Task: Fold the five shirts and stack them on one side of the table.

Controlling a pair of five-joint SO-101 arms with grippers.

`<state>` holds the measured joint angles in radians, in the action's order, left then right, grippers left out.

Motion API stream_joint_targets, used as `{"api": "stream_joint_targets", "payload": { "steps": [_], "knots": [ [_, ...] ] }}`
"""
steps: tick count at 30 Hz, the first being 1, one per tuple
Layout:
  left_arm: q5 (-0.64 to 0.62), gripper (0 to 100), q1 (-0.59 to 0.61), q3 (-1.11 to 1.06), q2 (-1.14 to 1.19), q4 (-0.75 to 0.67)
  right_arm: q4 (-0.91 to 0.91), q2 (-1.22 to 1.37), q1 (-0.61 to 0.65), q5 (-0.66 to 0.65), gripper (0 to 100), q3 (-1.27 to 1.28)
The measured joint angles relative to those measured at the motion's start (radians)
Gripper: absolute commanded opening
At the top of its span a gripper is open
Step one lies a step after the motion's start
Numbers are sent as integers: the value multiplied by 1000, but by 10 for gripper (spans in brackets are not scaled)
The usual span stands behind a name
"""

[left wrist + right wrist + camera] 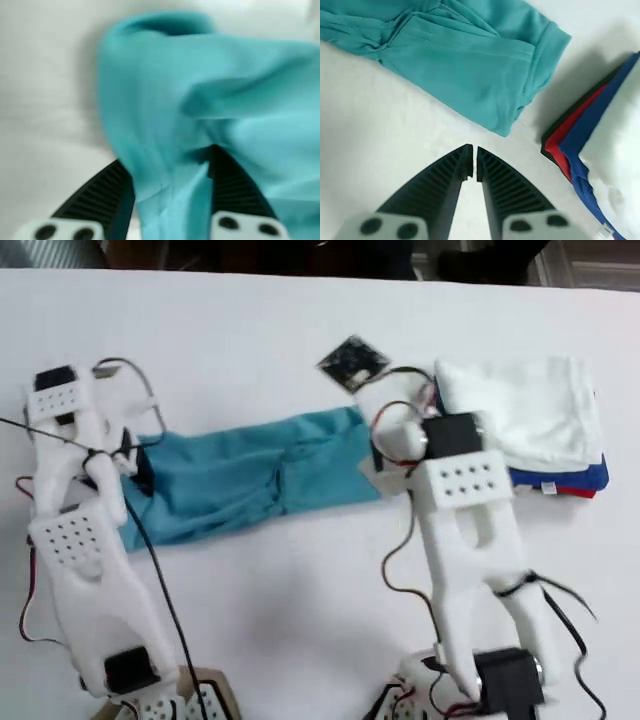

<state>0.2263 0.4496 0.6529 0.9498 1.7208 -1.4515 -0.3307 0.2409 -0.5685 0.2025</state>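
A teal shirt (pixel 250 475) lies crumpled lengthwise across the middle of the white table (pixel 300 580). My left gripper (pixel 138 475) is at its left end. In the left wrist view this gripper (pixel 167 157) is open, with a fold of the teal shirt (pixel 200 75) between its black fingers (pixel 227 185). My right gripper (pixel 377 455) sits at the shirt's right end. Its fingers (pixel 474 150) are shut with nothing in them, just off the teal shirt's (pixel 470 55) sleeve hem. Beside it stands a stack of folded shirts (pixel 530 410), white on top, then blue, red and black (pixel 600 150).
A small black square camera board sits on the right gripper. Cables trail from both arms. A brown cardboard piece (pixel 215 690) shows at the front edge by the left arm's base. Bare table lies in front of the teal shirt.
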Motion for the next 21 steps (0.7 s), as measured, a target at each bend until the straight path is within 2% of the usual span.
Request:
{"api": "stream_joint_targets", "payload": {
  "steps": [4, 9, 14, 21],
  "knots": [
    [21, 25, -43, 11, 15, 21, -9, -112, -120, 0, 20, 12],
    [61, 24, -28, 46, 29, 46, -29, -281, -276, 0, 20, 144],
    [118, 24, 97, 120, 52, 49, 91, -473, -382, 0, 20, 433],
    [215, 24, 313, 175, 58, 49, 299, -741, -394, 3, 20, 868]
  ]
}}
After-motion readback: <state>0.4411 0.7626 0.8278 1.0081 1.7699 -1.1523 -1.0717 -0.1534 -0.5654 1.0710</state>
